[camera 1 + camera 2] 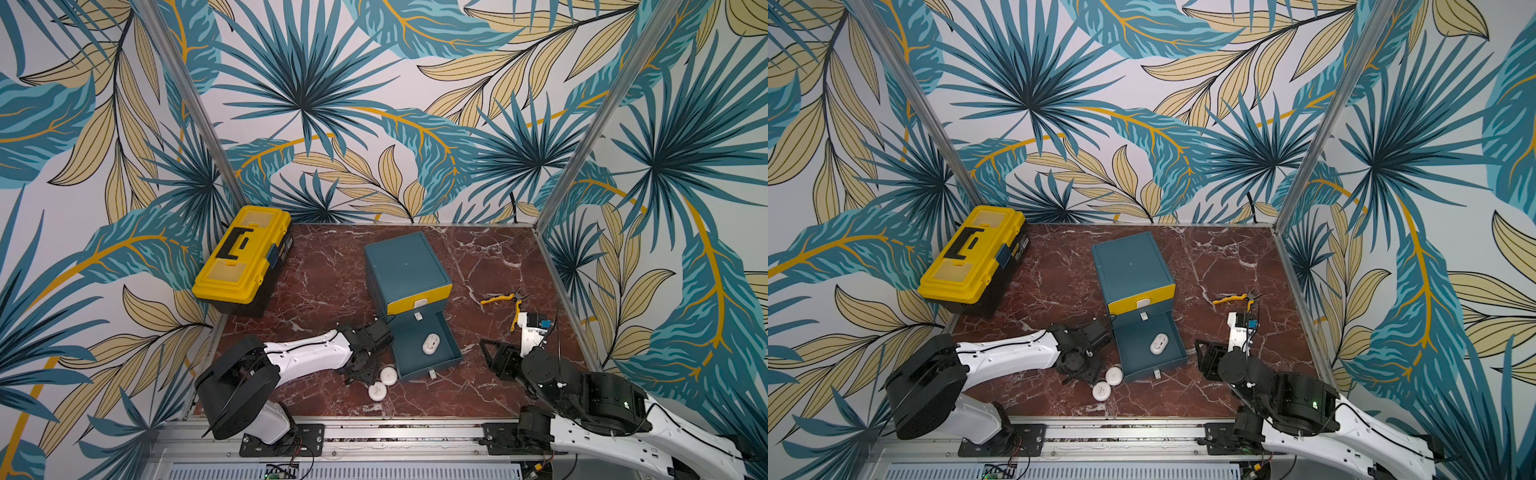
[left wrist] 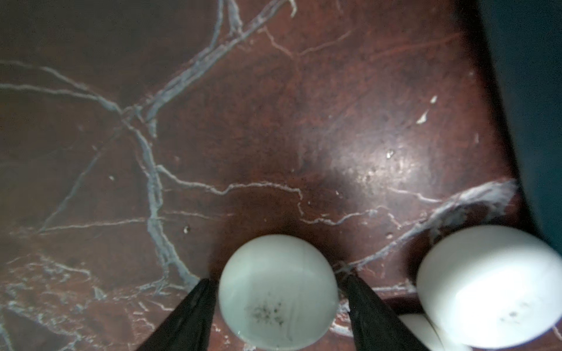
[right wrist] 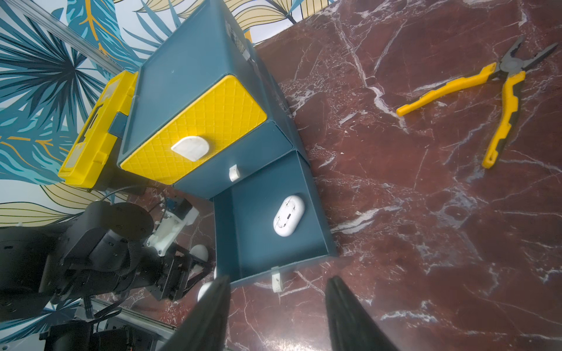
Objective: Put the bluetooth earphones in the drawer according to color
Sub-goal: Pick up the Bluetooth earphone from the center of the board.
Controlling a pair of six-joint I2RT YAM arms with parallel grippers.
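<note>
Case: smooth white oval earphone case [image 2: 277, 291], likely light, slippery; grip sides
Left jaws: parted astride it
Right jaws: parted, empty

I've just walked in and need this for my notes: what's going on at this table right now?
The left gripper is down at the red marble table, its jaws straddling a white oval earphone case; whether it grips yet is unclear. Two more white cases lie beside it. The small teal three-drawer cabinet has its bottom drawer pulled open, with one white case inside. The right gripper hangs open and empty near that drawer.
</note>
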